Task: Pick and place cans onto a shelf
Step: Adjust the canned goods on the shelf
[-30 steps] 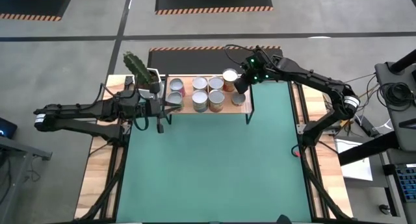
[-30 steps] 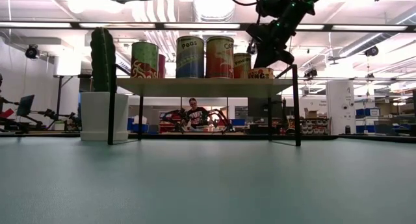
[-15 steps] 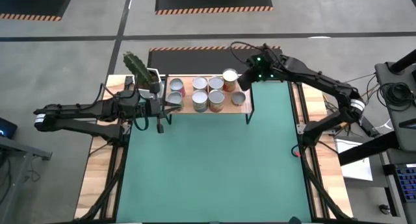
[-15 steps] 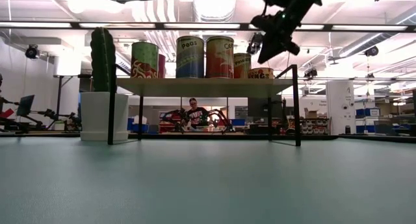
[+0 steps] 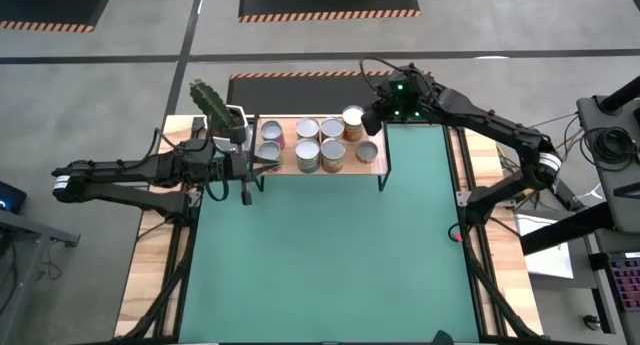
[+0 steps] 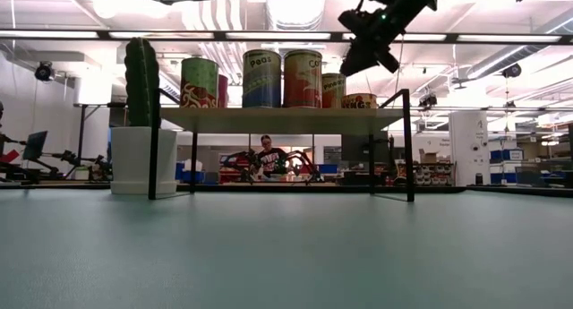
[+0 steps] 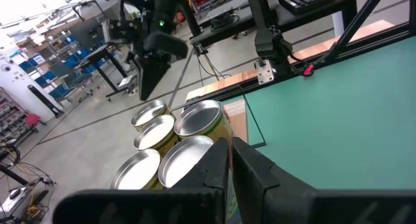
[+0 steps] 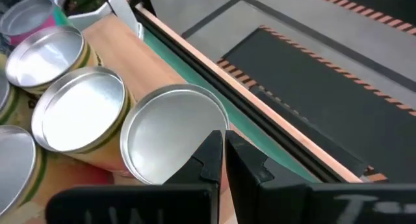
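The shelf (image 5: 383,163) is a low light-wood board on thin black legs at the table's far edge. Several cans (image 5: 307,153) with shiny silver tops stand upright on it, also visible in the low view (image 6: 261,78). My right gripper (image 5: 368,125) hangs shut above the cans at the shelf's right end, holding nothing. In its wrist view the shut fingers (image 8: 221,152) point over one can's top (image 8: 170,130). My left gripper (image 5: 262,165) waits shut at the shelf's left end, well above the can tops (image 7: 201,120).
A cactus in a white pot (image 5: 225,120) stands at the shelf's left end, close to my left arm. The green mat (image 5: 330,255) in front of the shelf is bare. A person (image 6: 266,157) sits far behind the table.
My right gripper has risen from the cans at the shelf's right end and drifted a little toward the table's left, its fingers tipping nearer to level. It stays shut. The cans have not moved.
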Action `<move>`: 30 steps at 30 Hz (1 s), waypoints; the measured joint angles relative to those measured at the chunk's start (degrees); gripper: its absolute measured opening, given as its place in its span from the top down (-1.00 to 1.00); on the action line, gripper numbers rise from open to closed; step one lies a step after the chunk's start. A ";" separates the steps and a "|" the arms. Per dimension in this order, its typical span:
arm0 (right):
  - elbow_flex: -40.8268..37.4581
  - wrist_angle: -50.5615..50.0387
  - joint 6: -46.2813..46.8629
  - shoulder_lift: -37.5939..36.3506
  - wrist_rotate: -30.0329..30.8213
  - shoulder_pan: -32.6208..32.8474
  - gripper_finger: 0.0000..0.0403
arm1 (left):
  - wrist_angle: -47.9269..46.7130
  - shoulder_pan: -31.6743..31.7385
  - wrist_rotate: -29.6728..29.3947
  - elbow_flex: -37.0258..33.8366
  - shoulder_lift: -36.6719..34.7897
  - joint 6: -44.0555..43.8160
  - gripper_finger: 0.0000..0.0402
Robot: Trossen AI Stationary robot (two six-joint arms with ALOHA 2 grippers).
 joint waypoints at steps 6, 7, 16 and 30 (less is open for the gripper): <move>0.00 0.10 -0.47 0.44 -0.02 0.14 0.96 | 0.02 0.00 0.00 0.00 0.00 0.01 1.00; 0.00 0.08 -0.46 0.39 -0.02 0.14 0.96 | 0.02 -0.02 0.00 0.00 0.00 0.00 1.00; 3.48 -14.26 -0.47 -2.13 -0.09 0.14 0.96 | 0.00 0.00 0.00 0.00 0.00 0.02 1.00; 0.31 -10.63 -2.08 3.25 -2.04 2.26 0.96 | -0.02 -0.02 0.00 0.00 0.00 0.31 1.00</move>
